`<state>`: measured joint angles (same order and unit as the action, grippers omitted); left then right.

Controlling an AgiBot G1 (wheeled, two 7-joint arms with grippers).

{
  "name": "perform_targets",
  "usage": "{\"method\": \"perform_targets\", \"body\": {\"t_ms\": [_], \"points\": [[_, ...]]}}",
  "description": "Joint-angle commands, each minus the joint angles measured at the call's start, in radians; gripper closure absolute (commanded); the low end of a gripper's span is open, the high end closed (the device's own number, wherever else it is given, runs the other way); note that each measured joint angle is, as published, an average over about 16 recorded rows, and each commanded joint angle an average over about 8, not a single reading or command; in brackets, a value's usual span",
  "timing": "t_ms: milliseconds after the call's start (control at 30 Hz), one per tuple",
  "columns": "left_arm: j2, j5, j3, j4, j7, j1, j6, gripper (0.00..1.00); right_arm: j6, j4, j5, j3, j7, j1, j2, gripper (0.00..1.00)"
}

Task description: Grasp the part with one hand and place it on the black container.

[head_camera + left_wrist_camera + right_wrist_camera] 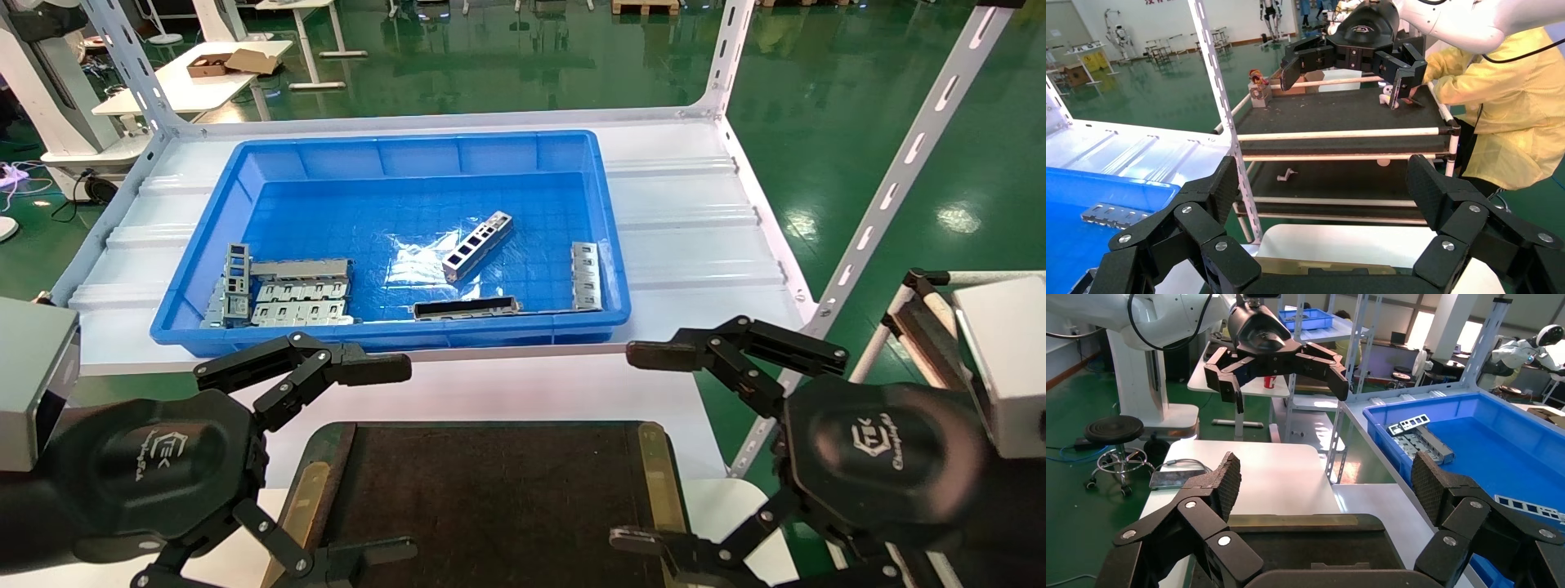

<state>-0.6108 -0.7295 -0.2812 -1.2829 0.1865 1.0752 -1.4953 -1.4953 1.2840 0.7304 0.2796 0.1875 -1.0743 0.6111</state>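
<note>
The part point(477, 245), a small silver bar with a row of square cutouts, lies at an angle near the middle of the blue bin's floor. Nearer to me, the black container point(490, 498) rests on the white table, with olive-gold rims point(1291, 522) at its sides. My left gripper point(396, 457) hangs open at the tray's left end, nothing between its fingers point(1223, 184). At the tray's right end my right gripper point(633, 445) is open and empty too. Both grippers are well short of the bin. Each wrist view shows the other gripper farther off.
The blue bin point(196, 269) sits on a white shelf behind the tray. It also holds stacked flat grey plates point(298, 298), a long dark strip point(466, 308) and another plate point(586, 273). Slotted shelf posts point(899, 171) rise at the right. A dark-shelved cart point(1340, 116) and a person in yellow point(1511, 110) stand beyond.
</note>
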Motion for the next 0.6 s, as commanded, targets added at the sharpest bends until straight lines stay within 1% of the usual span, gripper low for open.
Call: {"method": "perform_targets", "body": {"t_ms": [33,600], "points": [[0.000,0.000,0.000,0.000,0.000,0.000,0.000,0.00,0.000,0.000,0.000,0.000,0.000,0.000,0.000,0.00],[0.000,0.000,0.000,-0.001,0.000,-0.001,-0.001,0.00,0.000,0.000,0.000,0.000,0.000,0.000,0.000,0.00]]}}
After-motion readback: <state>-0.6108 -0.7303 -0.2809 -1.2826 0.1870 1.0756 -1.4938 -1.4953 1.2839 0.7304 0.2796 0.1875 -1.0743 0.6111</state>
